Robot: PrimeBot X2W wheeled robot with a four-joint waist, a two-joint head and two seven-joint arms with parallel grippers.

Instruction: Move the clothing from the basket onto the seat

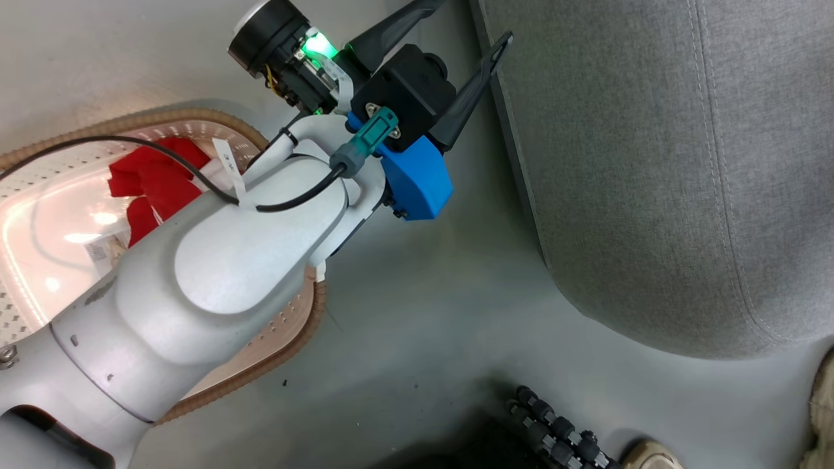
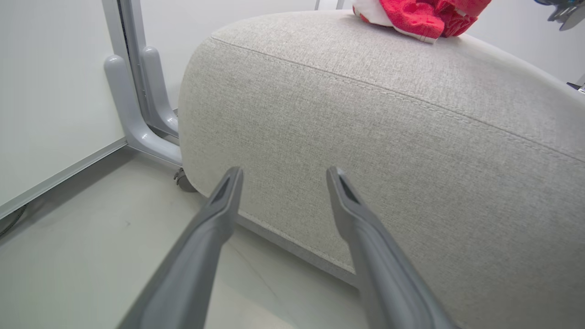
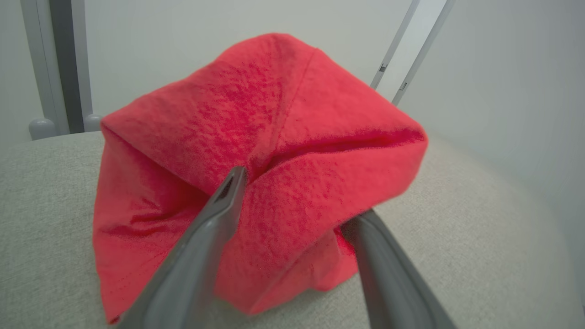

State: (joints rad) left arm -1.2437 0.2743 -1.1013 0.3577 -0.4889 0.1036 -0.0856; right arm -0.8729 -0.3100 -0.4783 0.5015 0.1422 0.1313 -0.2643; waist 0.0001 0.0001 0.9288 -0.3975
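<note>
Red clothing [image 3: 256,114] rests mid-frame on the seat [image 3: 45,192] inside the wide-spread right tool [image 3: 297,196]; the left tool [image 2: 284,176] gapes wide, empty.

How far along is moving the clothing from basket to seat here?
Done: a red garment lies on the seat. In hand: nothing; the right gripper stands open around that garment, the left gripper open and empty. Left: more red clothing sits in the basket.

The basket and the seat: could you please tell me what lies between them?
In the head view, bare grey floor lies between the basket and the seat; the left gripper hangs over it.
</note>
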